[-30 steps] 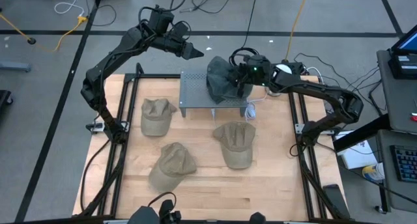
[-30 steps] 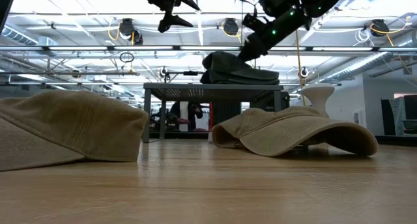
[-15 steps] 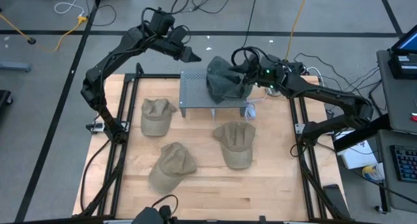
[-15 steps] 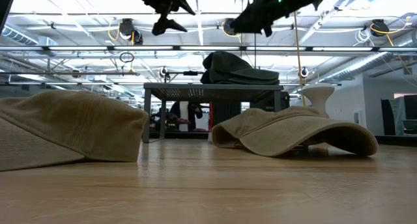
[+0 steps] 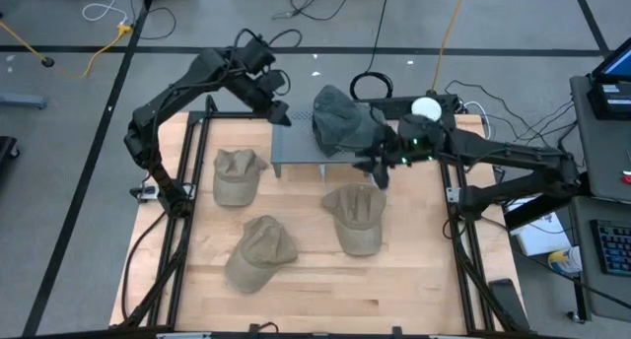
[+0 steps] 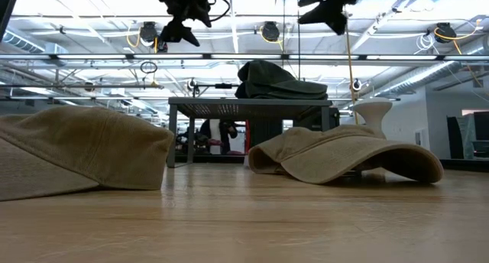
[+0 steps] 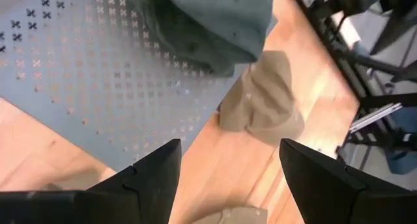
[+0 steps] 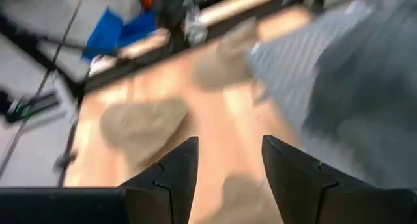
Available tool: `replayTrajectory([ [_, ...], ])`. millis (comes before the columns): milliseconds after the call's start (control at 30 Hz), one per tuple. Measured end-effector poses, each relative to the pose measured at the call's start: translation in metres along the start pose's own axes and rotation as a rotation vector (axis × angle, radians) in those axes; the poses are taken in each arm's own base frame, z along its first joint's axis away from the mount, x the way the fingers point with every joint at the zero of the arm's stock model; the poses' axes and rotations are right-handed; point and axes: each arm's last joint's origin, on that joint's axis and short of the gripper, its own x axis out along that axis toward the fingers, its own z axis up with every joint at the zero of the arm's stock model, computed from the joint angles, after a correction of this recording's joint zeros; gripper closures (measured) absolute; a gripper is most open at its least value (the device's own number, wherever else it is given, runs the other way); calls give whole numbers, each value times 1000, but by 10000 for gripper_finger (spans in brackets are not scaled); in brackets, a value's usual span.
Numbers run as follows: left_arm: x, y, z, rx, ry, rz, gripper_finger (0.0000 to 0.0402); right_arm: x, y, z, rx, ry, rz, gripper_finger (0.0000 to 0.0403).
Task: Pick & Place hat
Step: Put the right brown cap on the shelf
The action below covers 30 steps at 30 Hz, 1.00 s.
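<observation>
Right gripper (image 5: 379, 169) fingers are being held apart, nothing between them; the dark hat (image 5: 340, 122) is lying just beside them on the perforated grey stand (image 5: 296, 142). Left gripper (image 5: 280, 113) fingers are likewise being held apart over the stand's opposite edge. Three tan hats (image 5: 357, 217) are lying farther out on the wooden table (image 5: 414, 270).

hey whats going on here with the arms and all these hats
A two-armed robot is sorting hats. A dark green hat already lies on the small grey perforated stand, and three tan hats lie on the wooden table. The right claw hangs open and empty just off the stand, above the nearest tan hat. The left claw hovers open over the stand's other end, holding nothing.
</observation>
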Motion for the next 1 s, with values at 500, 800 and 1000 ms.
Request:
replayTrajectory([
  [500, 9, -17, -6, 74, 26, -7, 135, 5, 76, -60, -274, 224, -149, 236],
  [800, 13, -24, -8, 96, 14, 77, 135, 22, 38, -95, 79, 325, -393, 236],
  [1000, 14, -26, -9, 100, 17, 75, 135, 38, 13, -132, 267, 314, -479, 236],
])
